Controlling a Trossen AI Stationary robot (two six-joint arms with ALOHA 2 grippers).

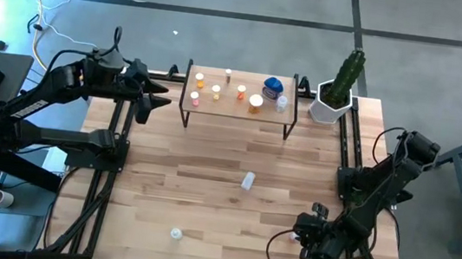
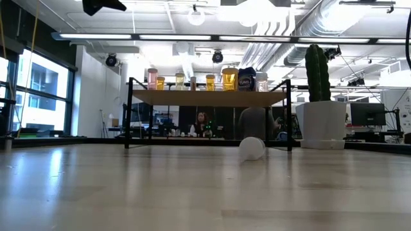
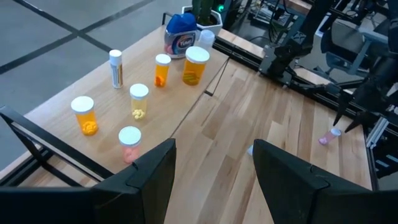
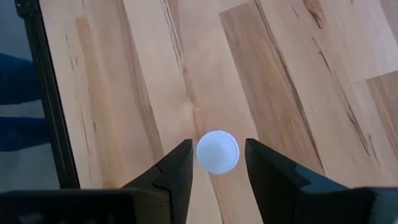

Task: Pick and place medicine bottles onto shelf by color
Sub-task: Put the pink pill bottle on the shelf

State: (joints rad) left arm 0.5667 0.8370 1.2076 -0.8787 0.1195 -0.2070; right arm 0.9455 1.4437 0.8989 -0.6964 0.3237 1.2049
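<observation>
We see the right gripper low over the table near its front right corner, its two fingers standing on either side of a white-capped bottle seen from straight above; narrow gaps show between the cap and each finger, so we read the jaws as spread around it and not yet pinching. In the high view that same spot shows a small pinkish bottle just beside the right gripper. The left gripper hangs beside the left end of the shelf, its fingers apart with nothing between them. On the shelf we count several small bottles standing upright: orange ones, a pale yellow one, a pink one, a slim white vial, a larger amber bottle and the round blue bottle near the right end. Two other bottles remain on the table: a white one lying on its side near the middle and a small one near the front edge. A potted cactus stands just beside the shelf's right end.
</observation>
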